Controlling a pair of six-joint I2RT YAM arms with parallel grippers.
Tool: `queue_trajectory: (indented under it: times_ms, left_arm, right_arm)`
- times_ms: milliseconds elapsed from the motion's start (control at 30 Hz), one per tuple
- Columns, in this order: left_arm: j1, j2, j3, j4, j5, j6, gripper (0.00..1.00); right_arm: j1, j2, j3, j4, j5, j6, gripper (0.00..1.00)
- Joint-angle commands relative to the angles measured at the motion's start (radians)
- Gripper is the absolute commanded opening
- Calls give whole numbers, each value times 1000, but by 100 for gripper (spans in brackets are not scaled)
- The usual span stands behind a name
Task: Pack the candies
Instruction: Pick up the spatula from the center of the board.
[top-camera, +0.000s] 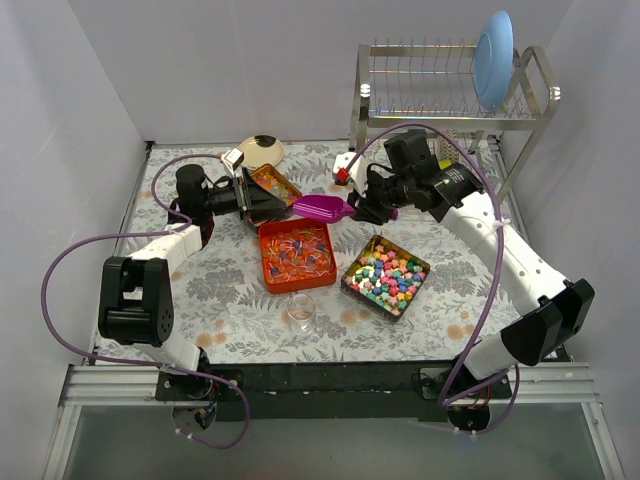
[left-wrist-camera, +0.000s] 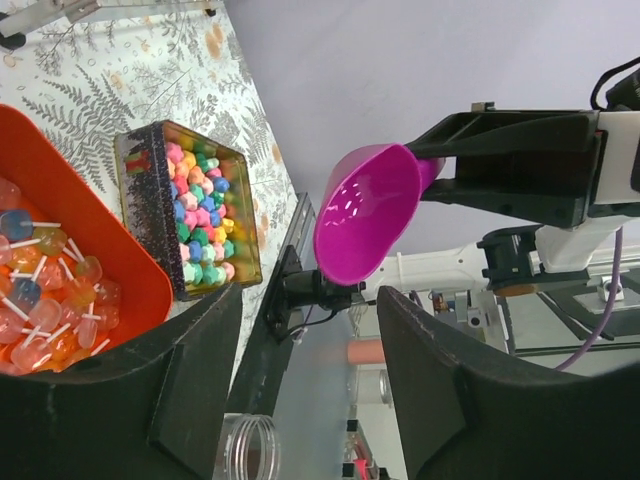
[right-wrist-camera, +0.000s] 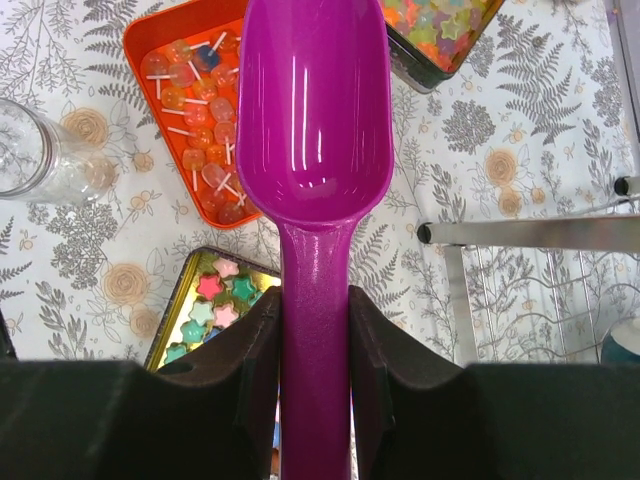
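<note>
My right pincer (right-wrist-camera: 315, 310) clamps the handle of the empty purple scoop (right-wrist-camera: 312, 110), poised at the orange tray's (top-camera: 264, 262) 1 o'clock corner, I judge to hand over to my left pincer (left-wrist-camera: 310, 295), which, at 10 o'clock, stands spread and empty.

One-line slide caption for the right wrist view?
Right gripper shut on the handle of an empty purple scoop, raised near the orange tray of candies.

bright, even light; scoop (right-wrist-camera: 315, 130) glare; edges perhaps soft.
</note>
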Motion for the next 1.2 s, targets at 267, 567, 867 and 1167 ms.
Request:
queue_trajectory:
  times_ms: [267,567,867,1167]
  left_arm:
    - [-5,22,17,124,39,-98,43]
    - [-7,28,7,141,57,-127,34]
    - [-4,26,-3,192,89,-135,0]
    - [-1,43,23,213,120,-102,0]
  right_arm:
    - [82,94,111,63,-10,14,1]
    - [110,171,192,72,-4,16,1]
    - [125,188,174,63,-6,-1,1]
    - [110,203,158,25,-45,14,50]
